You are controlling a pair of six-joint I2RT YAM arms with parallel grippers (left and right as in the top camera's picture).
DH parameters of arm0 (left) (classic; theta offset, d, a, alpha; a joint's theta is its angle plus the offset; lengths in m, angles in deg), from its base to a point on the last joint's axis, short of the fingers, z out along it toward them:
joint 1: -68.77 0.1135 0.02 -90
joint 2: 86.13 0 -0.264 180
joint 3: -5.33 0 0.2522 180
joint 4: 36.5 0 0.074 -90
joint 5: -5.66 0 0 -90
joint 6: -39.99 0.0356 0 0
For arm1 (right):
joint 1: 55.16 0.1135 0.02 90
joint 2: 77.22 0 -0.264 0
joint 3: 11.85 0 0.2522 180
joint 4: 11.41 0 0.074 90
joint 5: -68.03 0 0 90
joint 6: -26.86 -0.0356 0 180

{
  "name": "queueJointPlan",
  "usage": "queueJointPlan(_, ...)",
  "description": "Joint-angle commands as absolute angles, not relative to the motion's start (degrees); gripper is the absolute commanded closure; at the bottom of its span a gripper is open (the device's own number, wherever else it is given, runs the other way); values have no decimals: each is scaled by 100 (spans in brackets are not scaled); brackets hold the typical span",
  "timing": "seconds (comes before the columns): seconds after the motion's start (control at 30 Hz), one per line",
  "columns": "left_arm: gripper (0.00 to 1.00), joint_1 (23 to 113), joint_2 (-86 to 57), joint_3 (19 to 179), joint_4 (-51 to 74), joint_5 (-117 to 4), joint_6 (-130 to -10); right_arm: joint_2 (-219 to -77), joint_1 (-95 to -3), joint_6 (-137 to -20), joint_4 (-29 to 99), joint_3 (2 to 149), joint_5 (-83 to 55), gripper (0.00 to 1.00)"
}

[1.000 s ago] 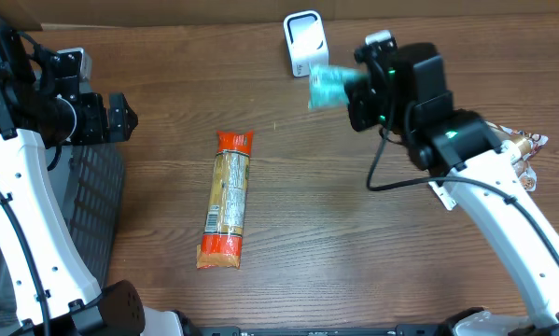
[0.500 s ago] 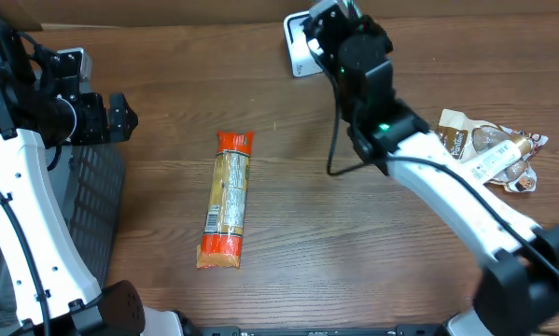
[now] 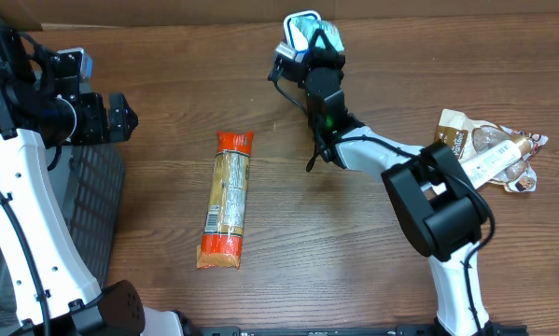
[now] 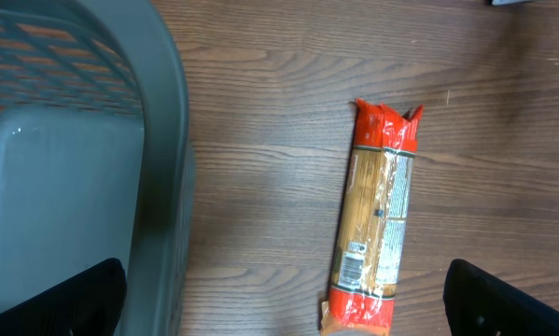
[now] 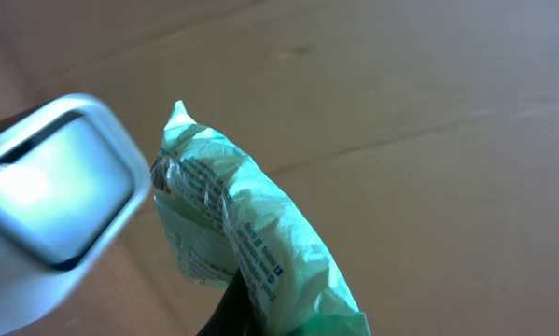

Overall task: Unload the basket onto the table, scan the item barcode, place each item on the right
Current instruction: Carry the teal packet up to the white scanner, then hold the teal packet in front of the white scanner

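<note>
A crumpled green packet [image 5: 251,243] with blue print is pinched in my right gripper [image 5: 270,313], which is shut on it. The packet is held up close to the white barcode scanner [image 5: 50,187], beside its glass window. From overhead, the right gripper [image 3: 316,49] reaches to the table's far edge, with the green packet [image 3: 309,35] right in front of the scanner [image 3: 295,22]. My left gripper [image 3: 128,117] hovers open at the left, above the basket's edge, holding nothing. Its fingers [image 4: 83,299] frame the wrist view's lower corners.
A long orange-ended pasta packet [image 3: 228,198] lies mid-table, barcode label facing up [image 4: 354,266]. A grey mesh basket [image 3: 92,215] stands at the left edge. One brown and white snack packet lies at the right with a white bottle on it.
My right arm has swung up and left, carrying the green packet from just beside the scanner to its face. The left arm has not moved.
</note>
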State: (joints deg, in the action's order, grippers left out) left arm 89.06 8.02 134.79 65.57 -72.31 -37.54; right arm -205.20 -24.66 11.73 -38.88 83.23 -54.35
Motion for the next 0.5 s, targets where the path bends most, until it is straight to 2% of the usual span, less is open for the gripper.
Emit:
queueJointPlan(0.0, 0, 8899, 828, 13466, 6548, -7139, -3627, -20800, -2534, 1365, -4052, 8537, -5409, 96)
queueJointPlan(0.47, 0, 8899, 828, 13466, 6548, -7137, -3627, -20916, -2538, 1260, -4039, 8867, -5339, 96)
